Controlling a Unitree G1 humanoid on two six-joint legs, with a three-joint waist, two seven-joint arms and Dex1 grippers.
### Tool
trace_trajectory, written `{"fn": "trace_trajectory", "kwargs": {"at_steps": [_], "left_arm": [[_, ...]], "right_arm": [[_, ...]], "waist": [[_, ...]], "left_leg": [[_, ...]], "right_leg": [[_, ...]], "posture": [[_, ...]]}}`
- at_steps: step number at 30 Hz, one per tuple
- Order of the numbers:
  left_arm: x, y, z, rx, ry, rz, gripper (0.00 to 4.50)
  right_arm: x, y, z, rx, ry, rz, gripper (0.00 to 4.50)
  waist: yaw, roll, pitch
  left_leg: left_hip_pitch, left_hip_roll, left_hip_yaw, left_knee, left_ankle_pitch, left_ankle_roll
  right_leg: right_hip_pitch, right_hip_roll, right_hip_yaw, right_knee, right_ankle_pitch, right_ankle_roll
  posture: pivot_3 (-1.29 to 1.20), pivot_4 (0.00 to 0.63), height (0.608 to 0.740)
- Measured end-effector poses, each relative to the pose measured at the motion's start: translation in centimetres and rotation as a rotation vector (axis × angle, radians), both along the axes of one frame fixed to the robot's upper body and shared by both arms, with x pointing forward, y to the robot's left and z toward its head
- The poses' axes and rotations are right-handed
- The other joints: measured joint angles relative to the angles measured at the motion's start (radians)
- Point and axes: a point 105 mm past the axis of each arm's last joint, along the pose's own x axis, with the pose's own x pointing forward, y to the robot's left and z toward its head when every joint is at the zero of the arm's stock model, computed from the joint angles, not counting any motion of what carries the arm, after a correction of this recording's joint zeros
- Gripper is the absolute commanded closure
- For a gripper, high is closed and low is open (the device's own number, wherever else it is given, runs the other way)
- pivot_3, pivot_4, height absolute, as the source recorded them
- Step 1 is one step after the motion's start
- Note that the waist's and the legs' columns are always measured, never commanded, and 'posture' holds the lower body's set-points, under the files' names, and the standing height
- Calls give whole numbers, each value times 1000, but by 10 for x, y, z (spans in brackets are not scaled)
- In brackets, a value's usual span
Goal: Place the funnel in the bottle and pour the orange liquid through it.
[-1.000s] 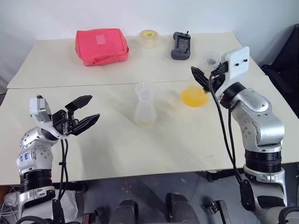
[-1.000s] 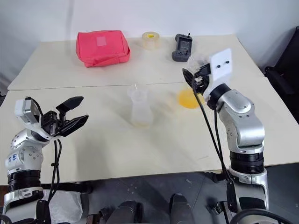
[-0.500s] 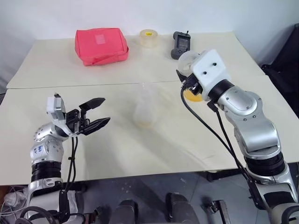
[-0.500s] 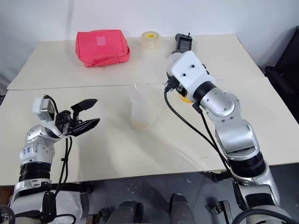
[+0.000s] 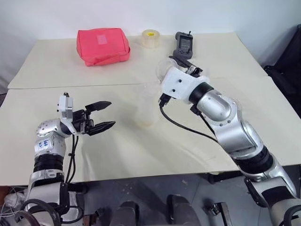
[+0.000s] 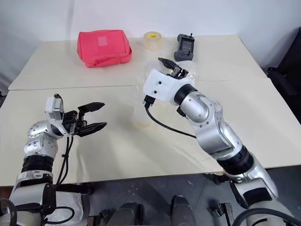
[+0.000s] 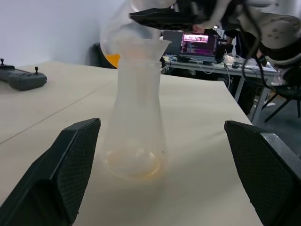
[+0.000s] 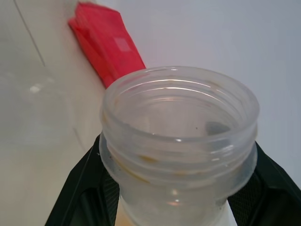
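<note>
The clear flask-shaped bottle (image 5: 146,110) stands upright mid-table, a thin orange film in its base (image 7: 136,167). The small clear funnel (image 7: 141,47) sits in its mouth. My right gripper (image 5: 187,66) is shut on a clear wide-mouthed jar (image 8: 178,141), one black finger on each side. It holds the jar just above and behind the bottle's top. The orange liquid (image 7: 113,59) glows through the jar beside the bottle's neck. My left gripper (image 5: 112,114) is open, level with the bottle's lower half and a short way to its left, touching nothing.
A red pouch (image 5: 102,45), a tape roll (image 5: 150,37) and a black handheld controller (image 5: 182,44) lie along the far table. A seam (image 5: 70,87) runs between the two tabletops. Bare tabletop surrounds the bottle.
My right arm has swung left with the jar, from the table's right side to above the bottle, rolling its wrist. My left gripper edged toward the bottle, still open.
</note>
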Motion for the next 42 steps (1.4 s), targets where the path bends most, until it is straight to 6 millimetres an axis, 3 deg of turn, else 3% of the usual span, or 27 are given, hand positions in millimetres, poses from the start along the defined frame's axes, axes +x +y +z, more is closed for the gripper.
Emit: {"fn": "trace_trajectory", "kwargs": {"at_steps": [16,23,42], "left_arm": [[2,-6,4,3,-37,-5,0],[4,-8,4,-9,-32,-4,0],[2,-8,4,-4,-41,-14,0]], "right_arm": [[17,5,5,-196,-169,-17,2038],[21,16,9,-276,-238,0,2038],[25,29,-5,-444,-339,46,2038]], "waist": [[-5,0,0],[-12,0,0],[-29,0,0]], "left_leg": [[-3,0,2,0,0,0],[-3,0,2,0,0,0],[-3,0,2,0,0,0]], "right_leg": [[-7,0,0,6,0,0],[-8,0,0,6,0,0],[-8,0,0,7,0,0]], "posture": [[0,150,740],[0,150,740],[0,150,740]]}}
